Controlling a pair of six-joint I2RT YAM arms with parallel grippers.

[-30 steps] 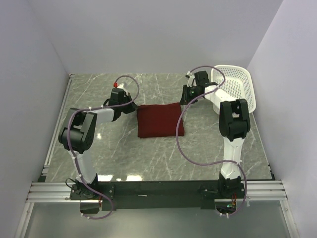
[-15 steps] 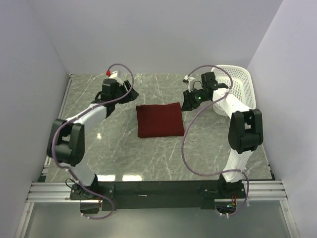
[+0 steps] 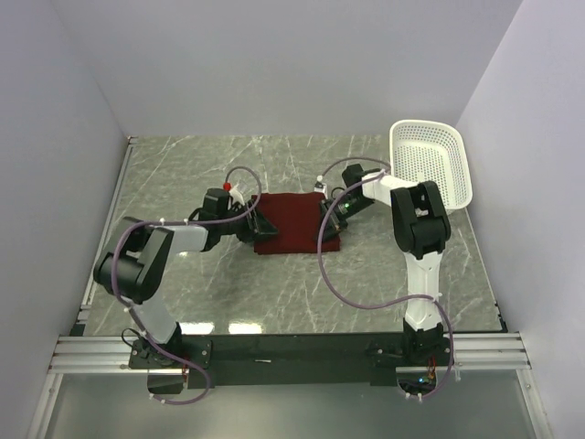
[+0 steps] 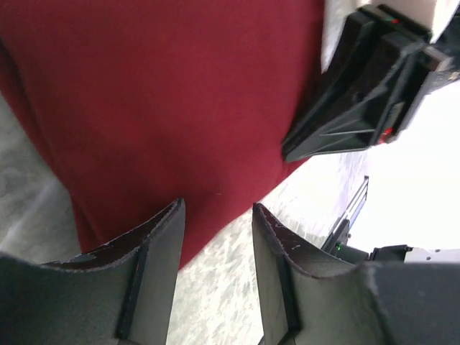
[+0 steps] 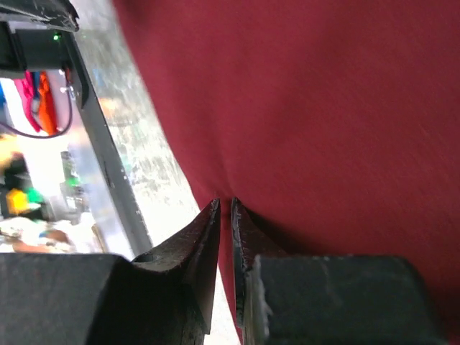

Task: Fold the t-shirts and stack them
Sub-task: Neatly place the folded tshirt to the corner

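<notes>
Top view: folded maroon tee lies left of basket, soft, light, limp, so grab side edges; L gripper jaws apart, R gripper nearly closed, grip unclear.

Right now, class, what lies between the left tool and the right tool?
The folded maroon t-shirt fills that stretch, with the left tool and right tool at its side edges, as the top external view shows.

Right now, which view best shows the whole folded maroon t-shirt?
Top external: the maroon t-shirt appears almost entire there, as a folded rectangle. The left wrist view shows only a stretch of its cloth with two edges. The right wrist view gives a fabric close-up with one edge, and no overall shape.
</notes>
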